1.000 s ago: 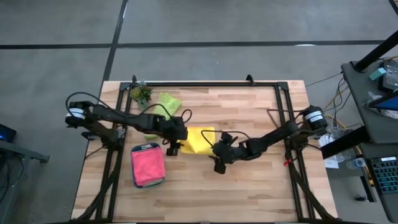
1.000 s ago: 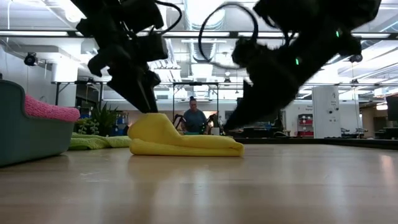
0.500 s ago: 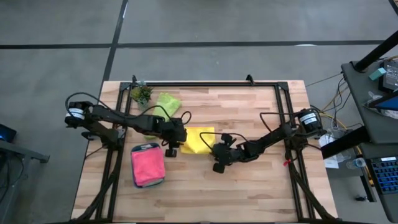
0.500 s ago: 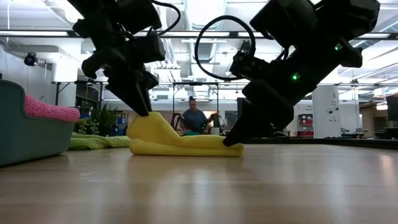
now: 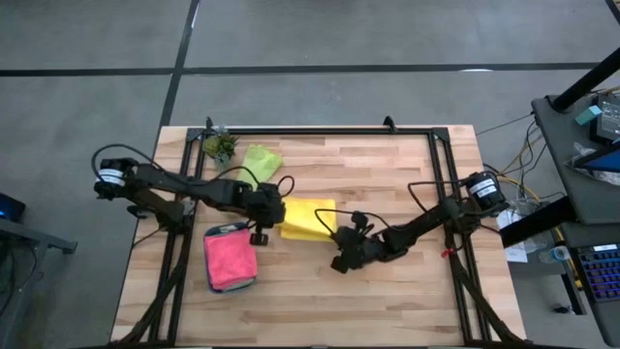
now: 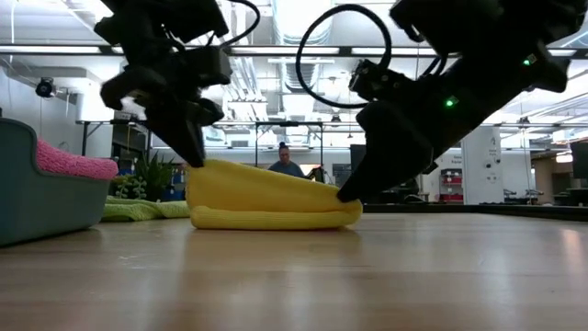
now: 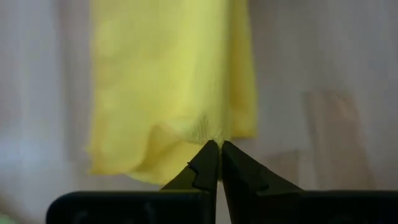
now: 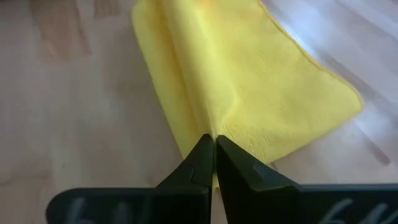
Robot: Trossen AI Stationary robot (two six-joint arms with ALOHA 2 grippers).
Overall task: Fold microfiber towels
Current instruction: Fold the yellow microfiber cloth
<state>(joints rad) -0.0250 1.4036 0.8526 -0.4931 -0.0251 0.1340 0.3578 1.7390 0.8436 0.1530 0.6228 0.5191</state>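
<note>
I have the left tool (image 5: 268,215) and right tool (image 5: 341,254) both clamped on the yellow towel (image 5: 308,217), mid-fold; next I let go.

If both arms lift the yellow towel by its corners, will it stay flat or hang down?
Probably it hangs down, though the yellow towel's upper edge now runs straight between the left gripper and the right gripper. It looks soft and light, bunching where the fingers pinch it.

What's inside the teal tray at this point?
A pink towel lies in the teal tray, filling most of it and rising above the rim in the low view. Whatever may lie beneath the towel is covered.
</note>
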